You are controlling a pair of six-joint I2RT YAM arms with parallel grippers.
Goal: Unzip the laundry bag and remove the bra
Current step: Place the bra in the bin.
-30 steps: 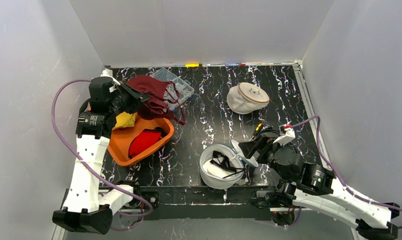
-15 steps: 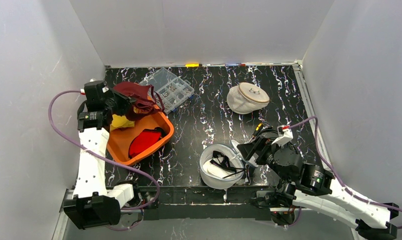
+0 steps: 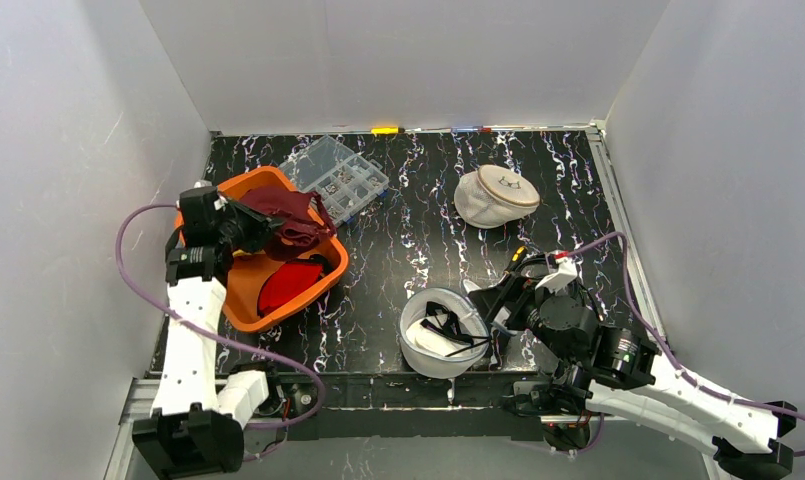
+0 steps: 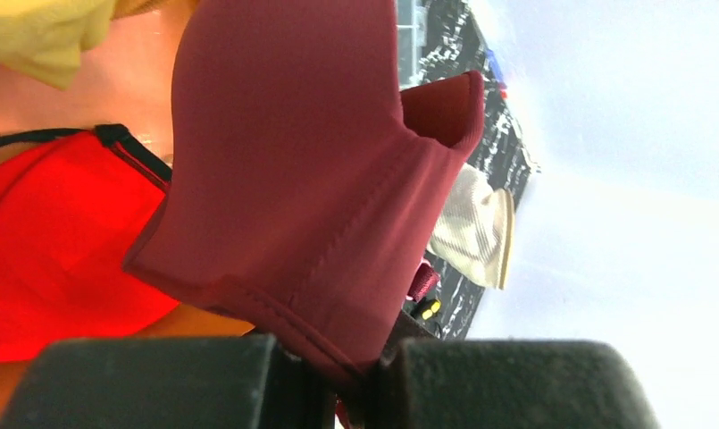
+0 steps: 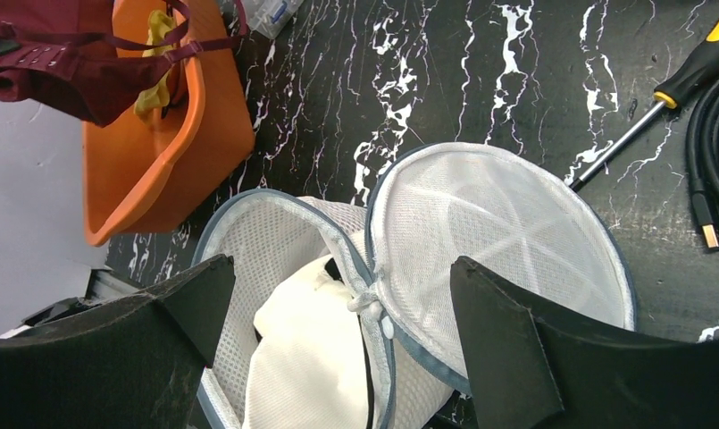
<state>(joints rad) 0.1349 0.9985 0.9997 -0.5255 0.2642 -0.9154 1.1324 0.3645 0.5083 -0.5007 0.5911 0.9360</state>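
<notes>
The round white mesh laundry bag (image 3: 418, 345) sits near the table's front with its lid (image 5: 503, 237) flipped open. A cream garment (image 5: 306, 357) and black straps (image 3: 448, 325) lie inside. My right gripper (image 3: 490, 300) is open and empty; in the right wrist view (image 5: 339, 266) its jaws straddle the bag's zipper edge without touching it. My left gripper (image 3: 250, 222) is shut on the maroon bra (image 3: 296, 213) and holds it over the orange basin (image 3: 240, 310). In the left wrist view the bra (image 4: 293, 161) is pinched between the fingers (image 4: 498, 384).
A red garment (image 3: 288, 282) and a yellow cloth (image 4: 43, 36) lie in the basin. A clear compartment box (image 3: 336, 175) sits behind it. A second, closed mesh bag (image 3: 493, 195) lies at the back right. A yellow-handled screwdriver (image 5: 686, 80) and black cable (image 5: 717, 134) lie beside the open bag.
My left arm has carried the maroon bra down and back toward the near left, over the orange basin. My right gripper has shifted slightly left.
</notes>
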